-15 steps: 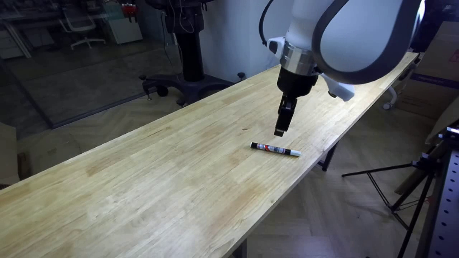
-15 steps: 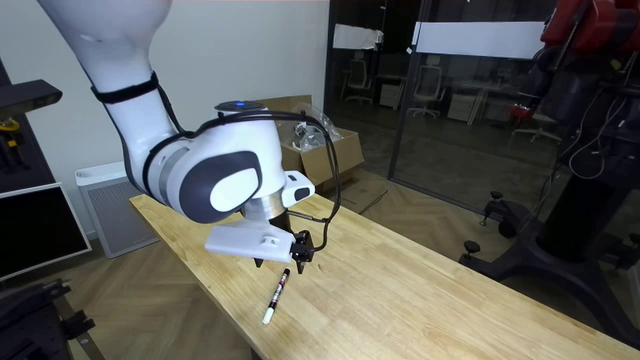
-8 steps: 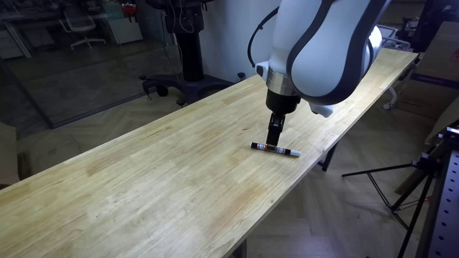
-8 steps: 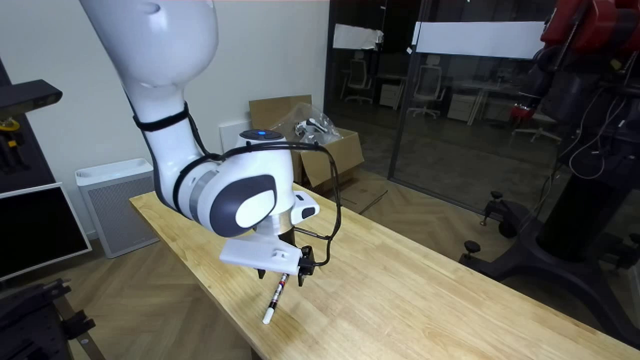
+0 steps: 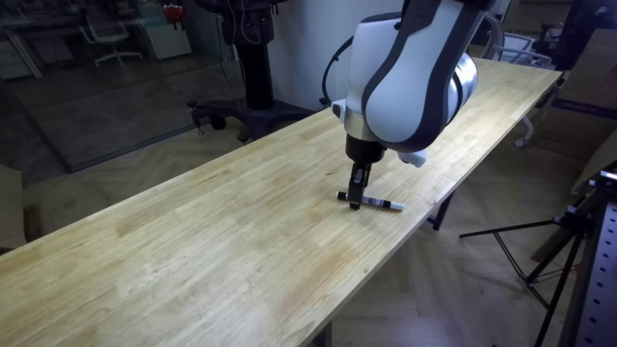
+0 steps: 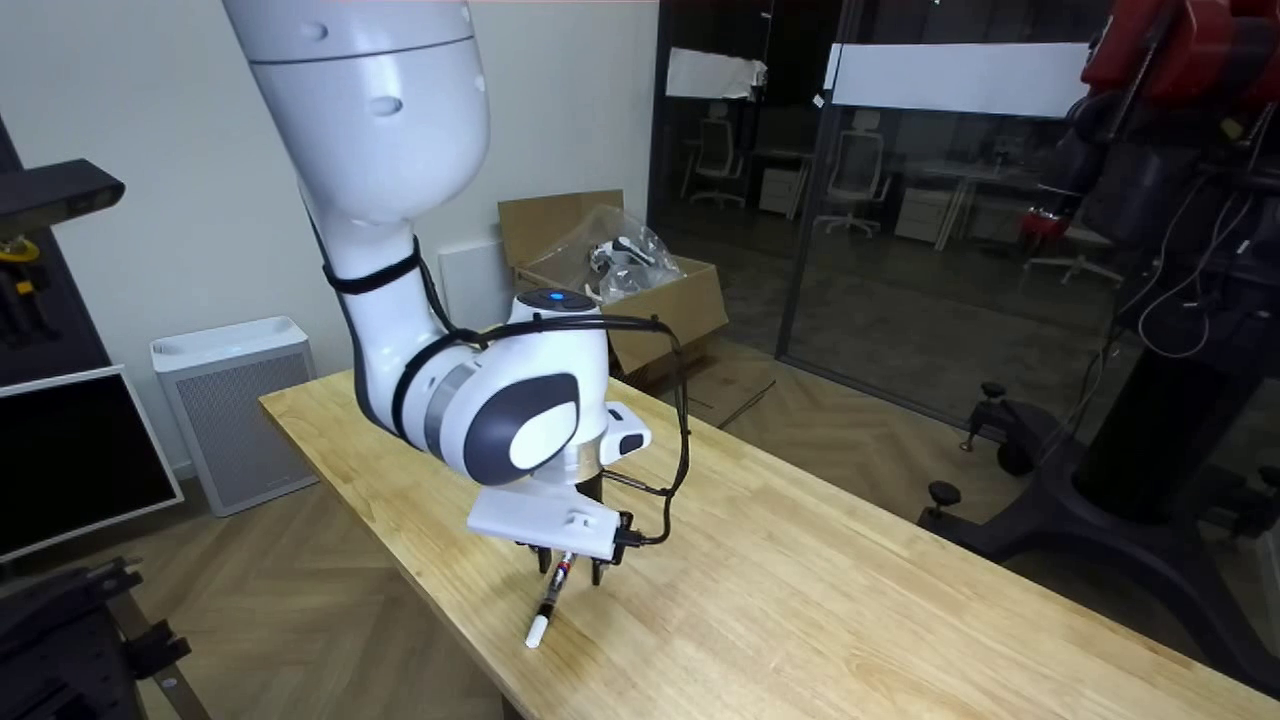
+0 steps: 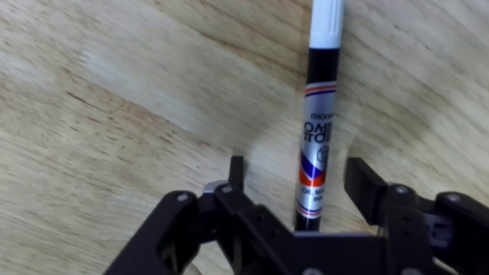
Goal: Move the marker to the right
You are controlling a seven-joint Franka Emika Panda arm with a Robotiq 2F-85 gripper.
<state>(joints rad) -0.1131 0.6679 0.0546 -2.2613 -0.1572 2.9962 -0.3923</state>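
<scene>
The marker (image 7: 315, 126), white cap (image 7: 326, 25) cut off by the wrist view's top edge, other end hidden behind the gripper (image 7: 296, 168), label (image 7: 315, 152) too small in both exterior views (I can't read a word), robot arm (image 5: 409, 91) and table (image 5: 217, 250) cropped there.

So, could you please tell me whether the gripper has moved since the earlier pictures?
Yes. Judged against the table in an exterior view, the gripper has moved down and toward picture left; it now straddles the marker.

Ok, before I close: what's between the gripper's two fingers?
The marker; in the wrist view, a strip of bare table shows between it and each of the fingers.
</scene>
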